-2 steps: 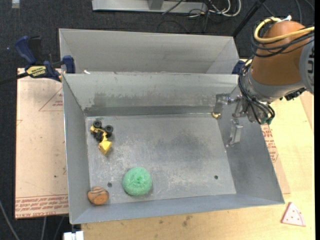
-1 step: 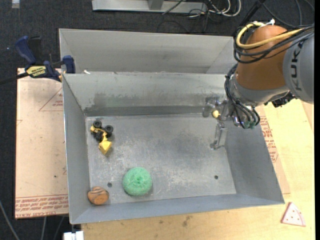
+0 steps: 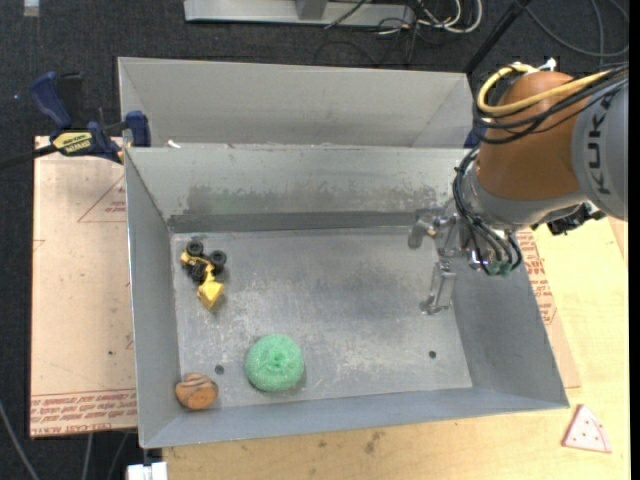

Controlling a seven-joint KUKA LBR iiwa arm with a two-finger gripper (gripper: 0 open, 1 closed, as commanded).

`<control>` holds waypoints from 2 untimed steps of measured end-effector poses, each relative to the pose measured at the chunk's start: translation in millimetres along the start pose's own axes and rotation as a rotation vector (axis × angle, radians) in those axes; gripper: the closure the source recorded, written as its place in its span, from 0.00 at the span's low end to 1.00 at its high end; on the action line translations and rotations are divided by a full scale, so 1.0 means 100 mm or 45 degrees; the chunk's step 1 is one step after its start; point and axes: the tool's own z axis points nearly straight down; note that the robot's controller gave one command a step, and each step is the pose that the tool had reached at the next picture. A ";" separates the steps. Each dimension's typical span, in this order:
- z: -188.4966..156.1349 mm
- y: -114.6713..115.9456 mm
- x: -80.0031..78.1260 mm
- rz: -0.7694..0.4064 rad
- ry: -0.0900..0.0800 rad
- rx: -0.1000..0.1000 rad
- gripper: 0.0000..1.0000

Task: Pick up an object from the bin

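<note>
Claw (image 3: 437,293), opening not discernible, is held near the right wall of the bin (image 3: 505,353); it should be centred over the green round scourer (image 3: 275,362) before descent.

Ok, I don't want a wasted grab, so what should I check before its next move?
1. The gripper carries nothing: ok.
2. Object beneath gripper: not ok, just bare bin floor at the right.
3. Objects available: ok, yellow toy car, green round pad, brown ball, all at the left.
4. Objects apart from each other: ok.
5. Room around brown ball: not ok, it sits in the near-left corner.
6. Whether gripper touches the floor: cannot tell.
</note>
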 end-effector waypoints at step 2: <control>0.49 0.49 -0.21 -0.006 -0.002 0.007 0.00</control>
